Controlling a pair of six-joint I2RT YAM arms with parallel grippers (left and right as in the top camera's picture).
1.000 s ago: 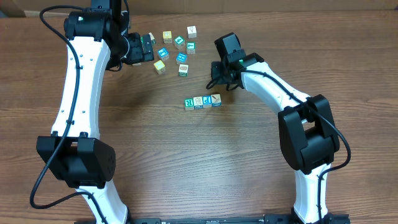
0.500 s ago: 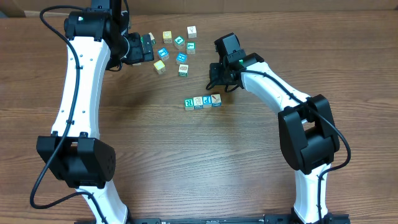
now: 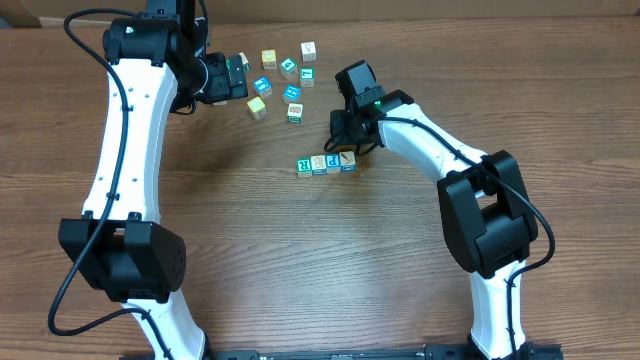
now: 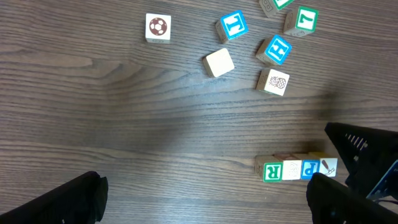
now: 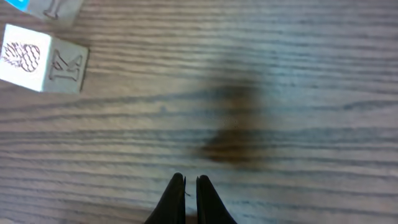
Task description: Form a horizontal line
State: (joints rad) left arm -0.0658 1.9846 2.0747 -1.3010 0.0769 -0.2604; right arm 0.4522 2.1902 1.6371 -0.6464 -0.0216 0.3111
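Left hand [image 3: 238,73] hangs over the far left of the tabletop [image 3: 250,260], fingers spread wide and holding nothing, just left of a scatter of loose cubes [image 3: 285,78] that includes a pale yellow cube [image 3: 257,107]. Nearer and to the right lies the horizontal line [image 3: 326,163], four cubes touching side by side: the teal R cube [image 3: 304,166], the patterned cube [image 3: 318,163], the blue P cube [image 3: 333,162] and the white marked cube [image 3: 347,159]. The row seems to lean a little, its right end slightly farther away than its left. Right hand [image 3: 347,140] hovers just beyond that right end, fingers pressed together with nothing between them, as the right wrist view confirms. These small wooden blocks are probably light, stiff and smooth-faced, so they should slide readily on the wood grain and a careless touch could scatter the row. A gentle push with the closed fingertips on the far face of the end cube looks like the safest way to square it. To lift one, pinch across two opposite flat faces, not the corners. Compared with a second ago, the right hand has come leftward and closer to the row, while the cubes and the left hand have not shifted.
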